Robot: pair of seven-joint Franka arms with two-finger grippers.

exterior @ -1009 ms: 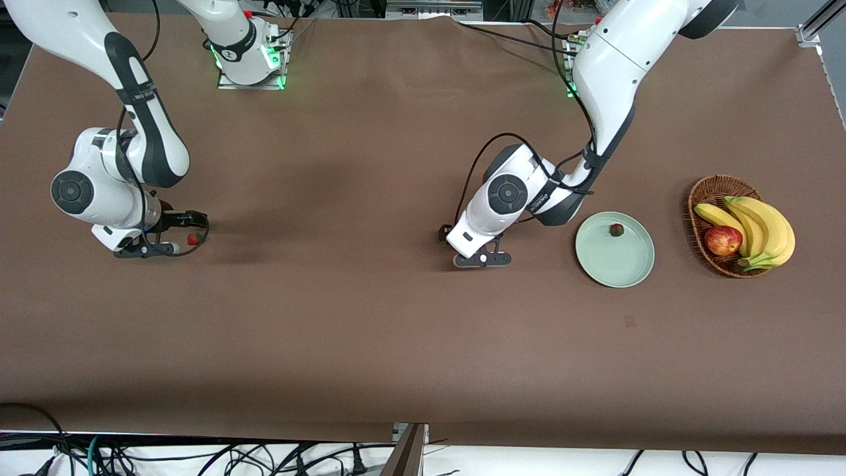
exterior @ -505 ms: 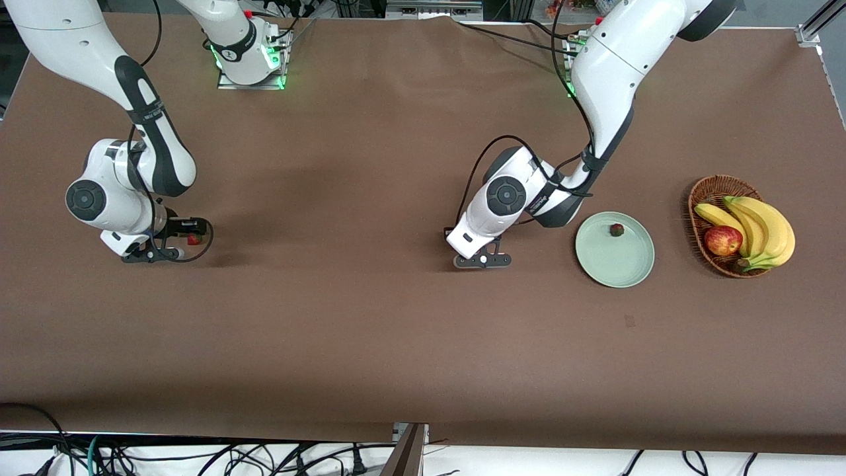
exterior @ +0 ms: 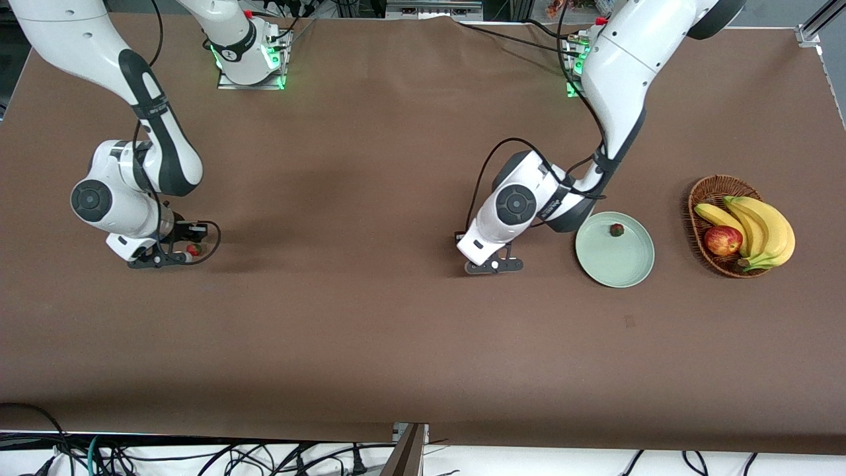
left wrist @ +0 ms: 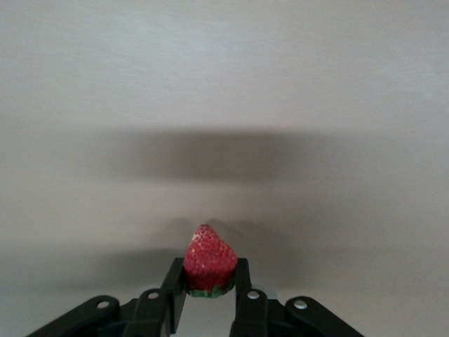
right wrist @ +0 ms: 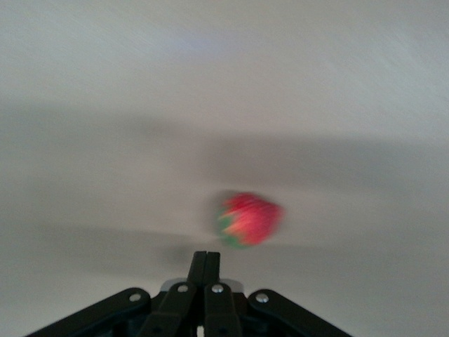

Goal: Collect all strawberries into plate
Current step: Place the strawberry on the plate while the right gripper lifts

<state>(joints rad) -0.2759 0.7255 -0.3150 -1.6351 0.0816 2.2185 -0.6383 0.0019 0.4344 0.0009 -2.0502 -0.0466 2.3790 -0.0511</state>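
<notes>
While the left gripper clamps a small red strawberry, the right gripper stands clenched empty beside another loose red berry.

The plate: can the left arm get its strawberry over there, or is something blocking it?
Probably yes. The left gripper, shut on a strawberry, is beside the plate toward the right arm's end, with only bare table between. The plate holds just one other strawberry, so there is room.
</notes>
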